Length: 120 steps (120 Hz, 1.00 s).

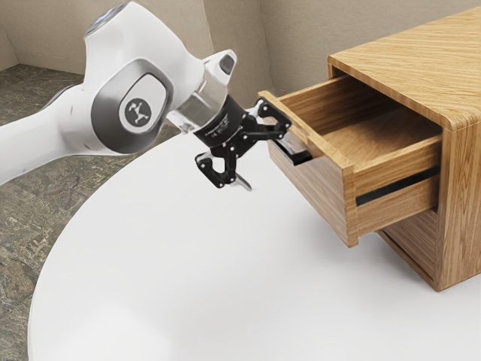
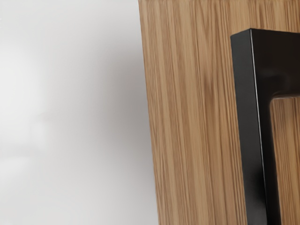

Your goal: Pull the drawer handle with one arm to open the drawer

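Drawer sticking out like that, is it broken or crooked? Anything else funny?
Nothing looks broken. The drawer is just partway out of the wooden cabinet, sitting straight, and its black handle is whole. Nothing has spilled on the white table.

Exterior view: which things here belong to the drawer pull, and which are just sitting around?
Part of the job:
drawer, standing well out of its housing
black handle on its front
claw, open, beside the handle

Just there:
wooden cabinet that houses the drawer
white table
stone floor
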Each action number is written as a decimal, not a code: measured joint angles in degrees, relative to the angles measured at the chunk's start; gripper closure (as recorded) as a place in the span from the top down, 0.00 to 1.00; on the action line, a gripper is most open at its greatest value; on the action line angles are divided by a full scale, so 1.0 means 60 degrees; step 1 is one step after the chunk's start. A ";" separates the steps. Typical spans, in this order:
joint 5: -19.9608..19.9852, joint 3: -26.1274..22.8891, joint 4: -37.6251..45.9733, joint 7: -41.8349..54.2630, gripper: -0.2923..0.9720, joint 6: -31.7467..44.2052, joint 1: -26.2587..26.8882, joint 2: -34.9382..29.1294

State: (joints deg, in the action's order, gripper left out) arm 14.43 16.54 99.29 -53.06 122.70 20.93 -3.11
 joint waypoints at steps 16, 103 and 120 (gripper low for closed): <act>-0.0113 0.0004 0.0156 -0.0061 0.77 0.0019 -0.0056 -0.0128; -0.0612 -0.0005 0.1228 -0.0416 0.77 0.0274 -0.0095 -0.1055; -0.0692 -0.0002 0.1301 -0.0466 0.77 0.0306 -0.0094 -0.1248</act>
State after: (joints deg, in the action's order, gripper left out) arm 10.28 16.53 107.09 -55.85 124.54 20.37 -10.59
